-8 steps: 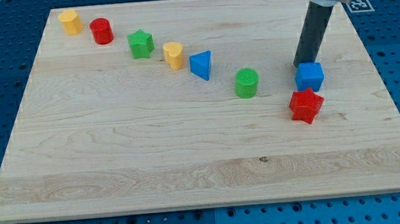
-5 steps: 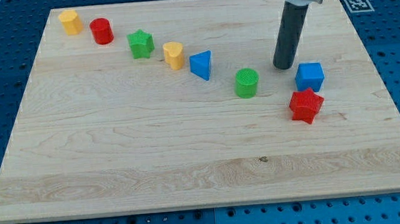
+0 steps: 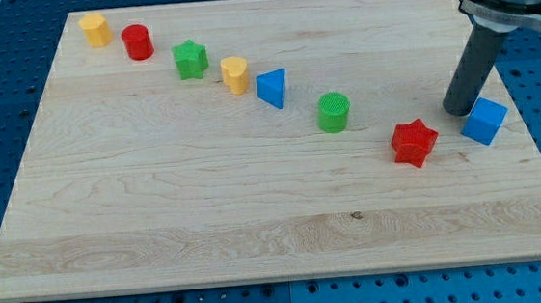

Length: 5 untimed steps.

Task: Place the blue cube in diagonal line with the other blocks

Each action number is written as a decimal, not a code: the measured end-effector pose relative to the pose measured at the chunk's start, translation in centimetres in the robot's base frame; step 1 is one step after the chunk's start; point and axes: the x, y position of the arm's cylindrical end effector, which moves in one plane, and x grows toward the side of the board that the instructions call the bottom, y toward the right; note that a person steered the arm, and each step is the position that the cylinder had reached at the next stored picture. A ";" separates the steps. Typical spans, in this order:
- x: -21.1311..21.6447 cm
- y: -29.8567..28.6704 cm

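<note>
The blue cube (image 3: pixel 485 120) lies near the board's right edge, right of the red star (image 3: pixel 414 143). My tip (image 3: pixel 459 111) rests just left of and above the cube, touching or nearly touching it. A diagonal row runs from the view's top left downward to the right: yellow block (image 3: pixel 95 29), red cylinder (image 3: pixel 137 42), green star (image 3: pixel 190 59), yellow heart (image 3: pixel 235 75), blue triangle (image 3: pixel 272 88), green cylinder (image 3: pixel 334 112), then the red star.
The wooden board (image 3: pixel 160 218) sits on a blue perforated table. The board's right edge runs close beside the blue cube. A marker tag is hidden behind my arm at the top right.
My tip swung left, then moved right across the board. The blue cube shifted right and slightly down, from above the red star to its right, and turned a little.
</note>
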 end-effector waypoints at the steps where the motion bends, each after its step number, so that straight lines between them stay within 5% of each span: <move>1: 0.0 2.4; 3: 2.2 6.5; 5: 3.0 3.3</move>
